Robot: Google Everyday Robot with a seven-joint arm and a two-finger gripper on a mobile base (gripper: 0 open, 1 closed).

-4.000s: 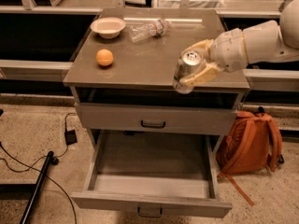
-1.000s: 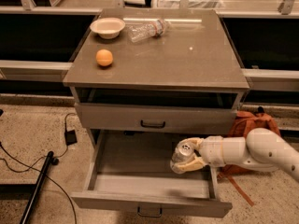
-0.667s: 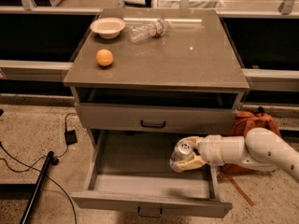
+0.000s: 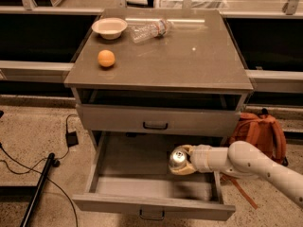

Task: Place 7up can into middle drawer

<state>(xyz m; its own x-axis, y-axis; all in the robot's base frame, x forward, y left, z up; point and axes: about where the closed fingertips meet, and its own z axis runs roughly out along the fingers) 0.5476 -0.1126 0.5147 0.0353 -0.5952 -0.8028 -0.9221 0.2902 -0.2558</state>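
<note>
The 7up can (image 4: 178,159) is held on its side, silver top facing me, inside the open middle drawer (image 4: 151,205) toward its right. My gripper (image 4: 186,161) is shut on the can, its pale fingers (image 4: 187,170) wrapping it from the right. The white arm (image 4: 246,164) reaches in from the lower right over the drawer's right wall. The can hangs just above the light grey tray floor (image 4: 132,167); I cannot tell if it touches. The drawer's small dark handle (image 4: 151,215) shows on its front.
The upper drawer front (image 4: 156,121) with a dark handle is closed. On the cabinet top (image 4: 189,65) are a white bowl (image 4: 109,27), an orange (image 4: 106,58) and a clear plastic bottle (image 4: 149,30). An orange backpack (image 4: 259,131) stands right of the cabinet. Cables (image 4: 71,138) lie on the left floor.
Four seconds ago the gripper held the can above the cabinet top's right front corner; it has since come down into the open drawer. Over the last second it has shifted a little to the left.
</note>
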